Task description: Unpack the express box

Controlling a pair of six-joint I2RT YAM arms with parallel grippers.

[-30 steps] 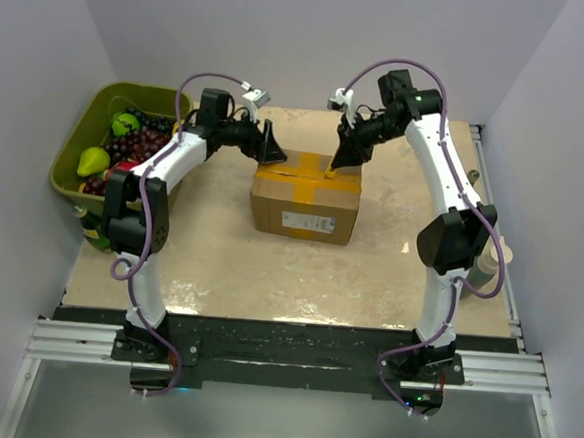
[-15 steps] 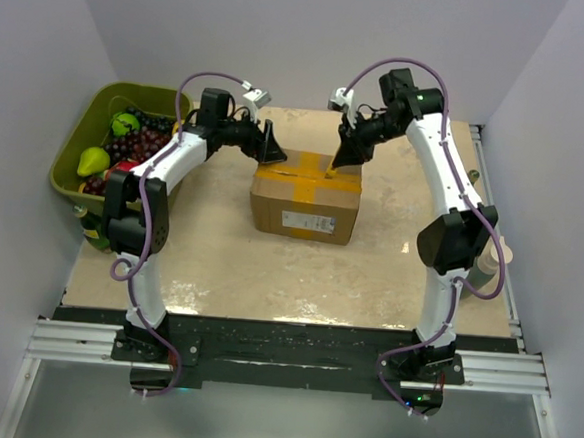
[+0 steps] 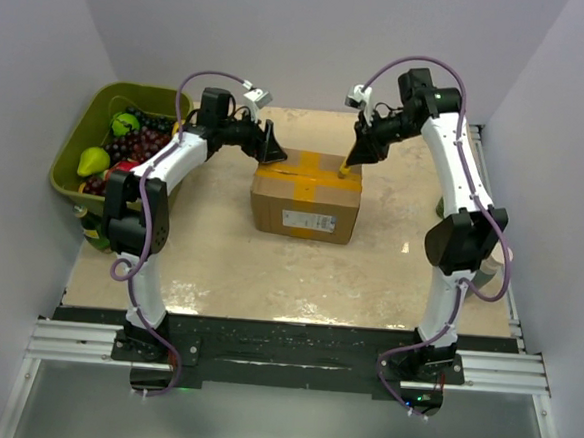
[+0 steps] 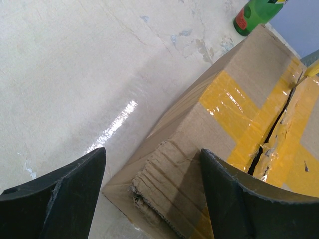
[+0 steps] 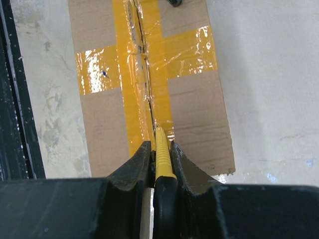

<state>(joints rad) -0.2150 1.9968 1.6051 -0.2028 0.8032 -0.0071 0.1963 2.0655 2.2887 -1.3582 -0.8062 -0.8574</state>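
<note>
The express box (image 3: 307, 194) is a brown carton with crossed yellow tape and a white label on its near side. It stands mid-table. The tape along its top seam (image 5: 144, 79) is split open. My right gripper (image 3: 351, 165) is shut on a yellow and black cutter (image 5: 162, 159) whose tip rests at the seam near the box's right edge. My left gripper (image 3: 273, 150) is open, its jaws straddling the crushed left corner of the box (image 4: 164, 184).
An olive-green bin (image 3: 111, 151) with grapes and green fruit stands at the left. A green bottle (image 4: 256, 12) stands beyond the box in the left wrist view. A pale cylinder (image 3: 489, 263) stands by the right edge.
My right gripper has drawn the cutter to the right along the seam, a little nearer to the box's right edge. The left arm has not moved.
</note>
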